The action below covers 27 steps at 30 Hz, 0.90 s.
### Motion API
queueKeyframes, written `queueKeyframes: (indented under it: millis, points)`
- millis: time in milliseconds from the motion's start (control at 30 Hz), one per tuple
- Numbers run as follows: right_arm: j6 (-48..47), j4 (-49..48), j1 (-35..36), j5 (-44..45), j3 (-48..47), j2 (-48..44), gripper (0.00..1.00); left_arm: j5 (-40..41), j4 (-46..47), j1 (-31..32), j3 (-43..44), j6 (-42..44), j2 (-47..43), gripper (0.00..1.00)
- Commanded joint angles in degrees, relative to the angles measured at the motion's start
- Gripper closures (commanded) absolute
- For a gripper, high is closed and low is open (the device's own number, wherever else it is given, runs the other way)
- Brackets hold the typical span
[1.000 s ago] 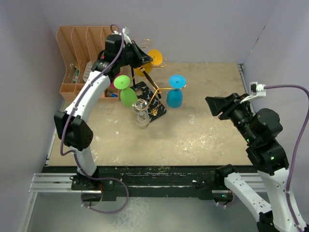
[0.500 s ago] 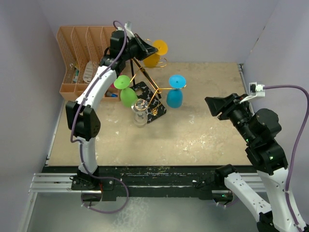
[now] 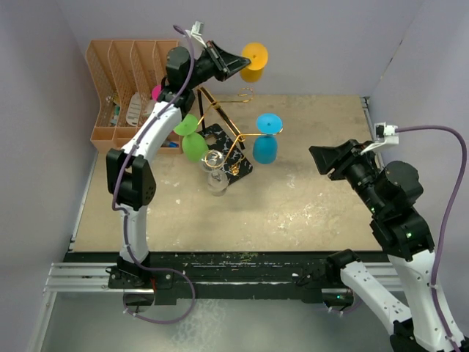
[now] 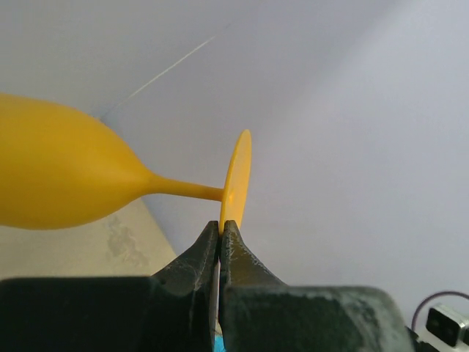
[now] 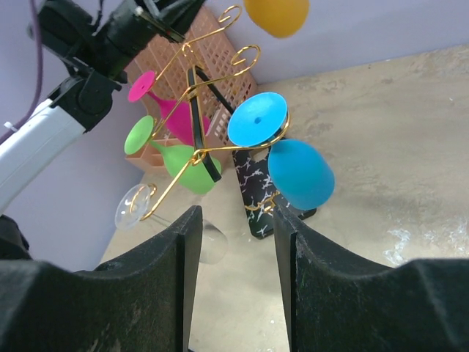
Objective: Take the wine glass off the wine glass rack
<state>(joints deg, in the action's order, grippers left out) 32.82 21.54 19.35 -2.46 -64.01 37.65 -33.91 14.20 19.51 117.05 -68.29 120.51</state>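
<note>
No legible text, label, brand or number visible.

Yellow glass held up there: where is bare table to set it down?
Bare table stretches from the rack to the right arm and down to the near edge; the back right corner beyond the blue glass is free too. Crowded: back left, around the rack and orange organiser.

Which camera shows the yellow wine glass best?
The left wrist view: the yellow wine glass appears close up, bowl, stem and foot, with the left hand shut on the foot's rim. The top view shows it small beyond that hand; the right wrist view catches only its bowl at the top edge.
</note>
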Motion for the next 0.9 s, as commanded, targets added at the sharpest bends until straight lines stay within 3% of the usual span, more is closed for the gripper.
queueKeyframes:
  millis: [0, 167, 433, 567, 633, 733, 800, 867]
  points:
    - [-0.87, -3.68, -0.02, -0.07, -1.08, 0.95, 0.53, -4.45, 17.11, 0.29, -2.78, -2.57, -9.56, 1.0]
    - [-0.65, -5.63, -0.02, -9.57, -2.37, 2.78, 0.5, -8.17, 27.29, 0.32, -10.87, -7.41, -19.64, 1.0]
    - [-1.48, -12.56, -0.03, -23.3, -5.33, 9.06, 0.49, -8.87, 23.0, 0.31, -28.98, -4.95, -47.88, 1.0]
    - [-1.23, -22.92, -0.08, -36.27, -5.85, 13.09, 0.48, -9.07, 19.59, 0.37, -36.17, -4.99, -62.02, 1.0]
    - [0.71, -32.12, -0.09, -47.39, -5.67, 16.2, 0.51, -10.02, 17.2, 0.34, -38.43, -5.07, -67.75, 1.0]
    - [13.59, -57.47, -0.02, -60.66, -4.62, 22.17, 0.52, -12.85, 10.58, 0.32, -39.24, -3.07, -75.1, 1.0]
    - [27.23, -78.09, 0.01, -64.62, -3.63, 26.86, 0.5, -14.96, 7.14, 0.32, -39.5, -1.11, -78.59, 1.0]
    - [37.69, -93.91, 0.1, -65.61, -5.08, 31.57, 0.43, -17.33, 4.86, 0.36, -40.33, -0.19, -81.71, 1.0]
